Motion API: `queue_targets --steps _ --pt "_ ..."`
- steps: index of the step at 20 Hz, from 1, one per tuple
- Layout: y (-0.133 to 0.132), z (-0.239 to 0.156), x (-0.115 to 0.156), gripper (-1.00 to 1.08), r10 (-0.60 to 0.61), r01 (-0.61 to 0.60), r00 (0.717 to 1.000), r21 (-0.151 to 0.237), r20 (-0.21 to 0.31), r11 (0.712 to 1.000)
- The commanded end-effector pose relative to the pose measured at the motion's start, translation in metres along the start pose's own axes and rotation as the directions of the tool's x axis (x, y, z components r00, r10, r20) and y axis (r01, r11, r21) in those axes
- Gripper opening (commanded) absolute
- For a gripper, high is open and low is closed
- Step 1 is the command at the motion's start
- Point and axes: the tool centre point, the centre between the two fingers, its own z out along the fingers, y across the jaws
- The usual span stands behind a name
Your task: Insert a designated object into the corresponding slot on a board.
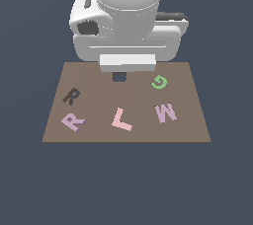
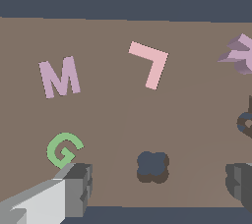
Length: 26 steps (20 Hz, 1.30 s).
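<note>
1. In the exterior view my own arm hides my gripper and the board's (image 1: pixel 197 120) far edge.
2. In the wrist view the frame edge cuts off the lilac R (image 2: pixel 240 55) and the R-shaped slot (image 2: pixel 246 122).
3. One of my fingers (image 2: pixel 240 181) is cropped there too.

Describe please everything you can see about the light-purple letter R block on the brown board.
The small flat light-purple letter R block looks like matte plastic, one plain colour. It lies flat on the large brown rectangular board, near the corner at the exterior view's left, turned somewhat askew. Just above it in the exterior view sits the dark brown R-shaped recess, apart from it. Nothing touches the block except the board; the gripper hangs far from it. The wrist view shows only its edge.
</note>
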Motion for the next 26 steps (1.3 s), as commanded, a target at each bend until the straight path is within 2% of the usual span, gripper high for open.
queue_targets --steps 1,9,17,22,26 --pt "0.000 0.000 0.000 1.00 0.000 0.000 1.000 0.000 0.000 1.000" --pt "0.006 0.003 0.000 1.00 -0.032 0.032 0.999 0.000 -0.001 0.999" --pt "0.025 0.013 0.002 1.00 -0.129 0.129 0.992 -0.002 -0.005 0.992" --pt "0.043 0.023 0.006 1.00 -0.222 0.222 0.975 -0.003 -0.009 0.975" --pt "0.061 0.033 0.012 1.00 -0.314 0.314 0.949 -0.005 -0.012 0.950"
